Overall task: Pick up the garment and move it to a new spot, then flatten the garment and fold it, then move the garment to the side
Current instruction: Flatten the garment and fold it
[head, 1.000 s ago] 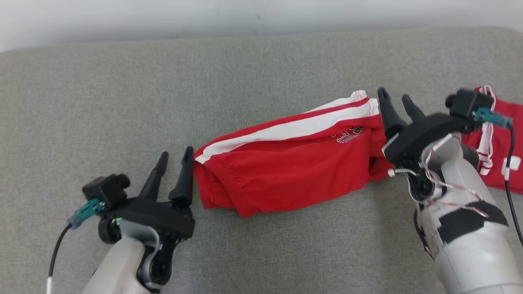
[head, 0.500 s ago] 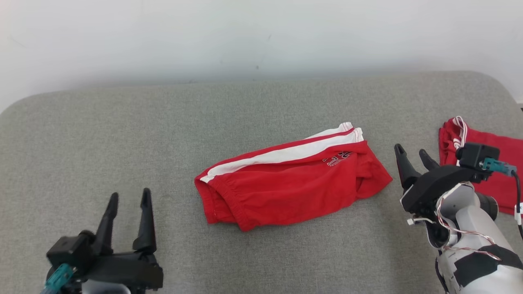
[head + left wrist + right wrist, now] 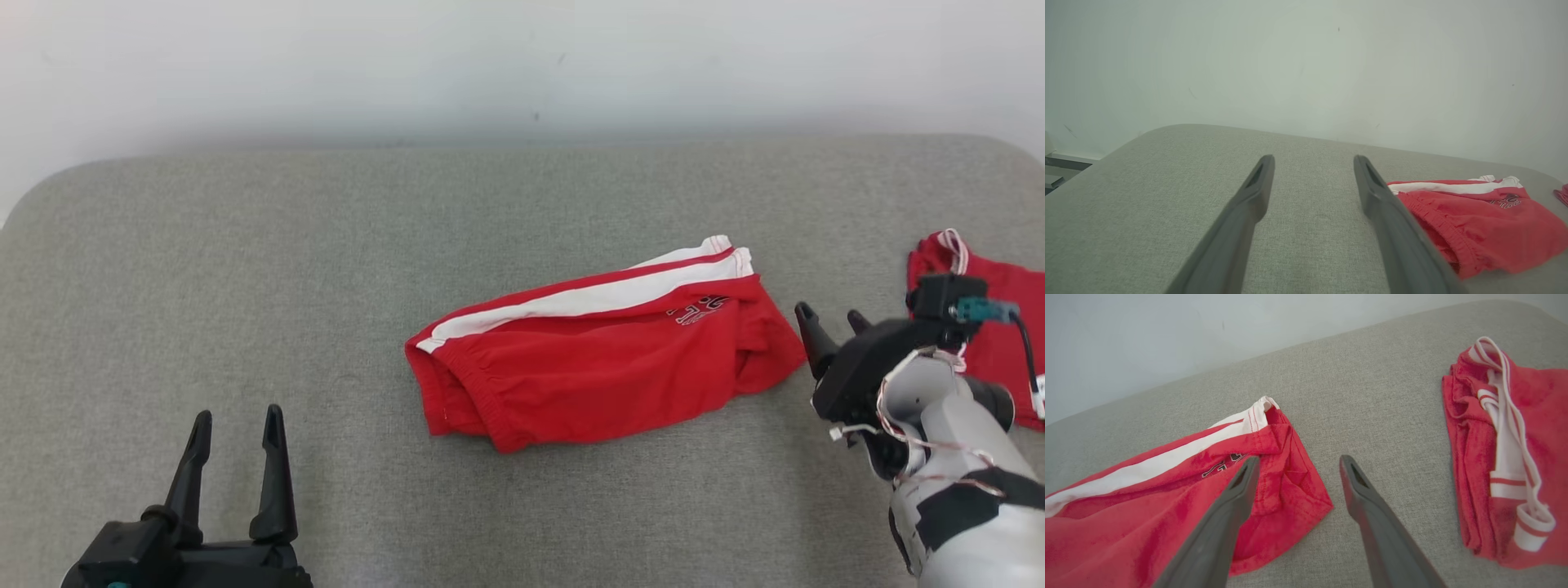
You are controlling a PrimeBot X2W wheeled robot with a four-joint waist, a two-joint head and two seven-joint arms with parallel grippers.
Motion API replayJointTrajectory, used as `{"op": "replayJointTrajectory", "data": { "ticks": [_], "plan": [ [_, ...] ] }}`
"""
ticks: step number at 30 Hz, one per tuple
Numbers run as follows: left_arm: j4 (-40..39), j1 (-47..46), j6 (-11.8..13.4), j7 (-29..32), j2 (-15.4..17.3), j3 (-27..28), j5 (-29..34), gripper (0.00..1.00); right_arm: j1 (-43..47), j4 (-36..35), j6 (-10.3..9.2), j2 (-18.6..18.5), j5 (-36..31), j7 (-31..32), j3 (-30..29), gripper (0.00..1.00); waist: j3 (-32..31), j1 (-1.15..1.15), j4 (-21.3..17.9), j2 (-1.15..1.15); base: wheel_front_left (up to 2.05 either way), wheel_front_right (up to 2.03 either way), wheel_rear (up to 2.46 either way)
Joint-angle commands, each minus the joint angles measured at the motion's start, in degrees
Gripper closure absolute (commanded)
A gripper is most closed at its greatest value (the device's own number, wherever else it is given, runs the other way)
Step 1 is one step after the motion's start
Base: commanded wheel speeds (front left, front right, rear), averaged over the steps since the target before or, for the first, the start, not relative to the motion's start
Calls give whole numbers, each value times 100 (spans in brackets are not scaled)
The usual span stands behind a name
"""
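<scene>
A: On the grey padded surface, red shorts lie folded between the grippers. How will they handle?

B: Light, limp, probably sagging; I'd pinch the elasticated end's corners. Another red garment is cut off at the edge. Both jaws gape empty: left gripper, right gripper. The shorts' print is unreadable.

Red shorts with a white stripe and seemingly dark lettering on a grey surface.

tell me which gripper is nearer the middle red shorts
Right. The right gripper sits just beside the red shorts, at their right end; the left gripper is well off their left end.
</scene>
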Motion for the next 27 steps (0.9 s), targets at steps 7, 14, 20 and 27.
{"op": "replayJointTrajectory", "data": {
  "ticks": [7, 14, 20, 27],
  "plan": [
    [21, -160, -179, -11, -76, 75, 147, 0, -582, 429, -15, -135, -306, 514, -54, 0, 355, 0, 300, 0, 0, 0, 0],
    [104, -315, -221, -12, -88, -74, 156, 0, -1068, 997, -15, -214, -697, 1017, -309, 0, 621, 0, 612, 0, 0, 0, 0],
    [179, -437, -189, -12, -89, -239, 104, 0, -1346, 1431, -15, -281, -1164, 1164, -595, 0, 823, 0, 828, 0, 0, 0, 0],
    [216, -494, -182, -12, -89, -328, 42, 0, -1337, 1820, -14, -184, -1481, 1369, -683, 0, 879, 0, 921, 0, 0, 0, 0]
  ]
}}
